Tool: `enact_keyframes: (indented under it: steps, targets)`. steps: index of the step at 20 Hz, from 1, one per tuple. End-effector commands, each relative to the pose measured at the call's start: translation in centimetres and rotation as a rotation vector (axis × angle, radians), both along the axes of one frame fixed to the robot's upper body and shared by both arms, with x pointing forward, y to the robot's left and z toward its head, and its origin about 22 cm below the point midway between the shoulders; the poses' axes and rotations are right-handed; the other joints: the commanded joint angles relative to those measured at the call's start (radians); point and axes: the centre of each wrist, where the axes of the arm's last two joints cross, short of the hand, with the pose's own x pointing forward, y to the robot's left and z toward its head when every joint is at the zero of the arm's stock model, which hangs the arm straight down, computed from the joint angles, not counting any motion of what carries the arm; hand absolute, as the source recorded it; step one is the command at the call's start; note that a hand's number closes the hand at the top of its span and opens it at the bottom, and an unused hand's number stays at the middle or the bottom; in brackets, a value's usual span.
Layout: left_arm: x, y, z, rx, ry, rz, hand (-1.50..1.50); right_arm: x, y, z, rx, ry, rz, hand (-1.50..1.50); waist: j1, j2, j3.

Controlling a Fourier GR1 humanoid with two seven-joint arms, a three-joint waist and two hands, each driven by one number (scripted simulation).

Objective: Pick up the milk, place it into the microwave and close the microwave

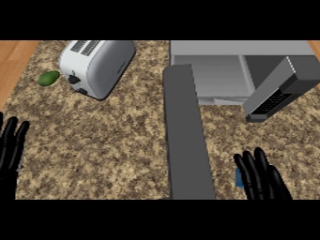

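Note:
Only a small blue sliver of what may be the milk (239, 178) shows, at the left side of my right hand (261, 180), which covers the rest. That hand is at the lower right with its fingers straight and pointing away from me. The grey microwave (217, 70) stands at the back right with its cavity exposed. Its long grey door (188, 136) is swung open toward me and reaches almost to the counter's front edge, just left of my right hand. My left hand (2, 147) rests open at the far left edge, fingers up.
A silver toaster (96, 65) lies at the back left with a small green fruit (49, 78) beside it. A grey keypad panel (284, 89) juts out at the microwave's right. Speckled counter (100, 140) stretches between the toaster and the door.

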Motion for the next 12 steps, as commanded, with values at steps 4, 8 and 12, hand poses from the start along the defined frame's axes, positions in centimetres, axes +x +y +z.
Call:
enact_keyframes:
  steps: [4,8,12]
  targets:
    - [-0.7,-0.5,0.0,0.008,-0.006,-0.017,-1.50,0.3,-1.7,-2.0,-0.070,0.024,-0.137,-1.50,-0.001,0.002,0.001]
    - [-2.1,1.7,-0.4,0.009,0.000,-0.018,-1.50,0.4,-2.2,-3.4,-0.066,0.043,-0.162,-1.50,0.001,0.002,0.001]
    - [-2.1,2.1,-1.8,0.000,0.005,0.014,-1.50,1.8,-3.1,-5.4,-0.049,0.084,-0.206,-1.50,0.001,0.002,0.001]
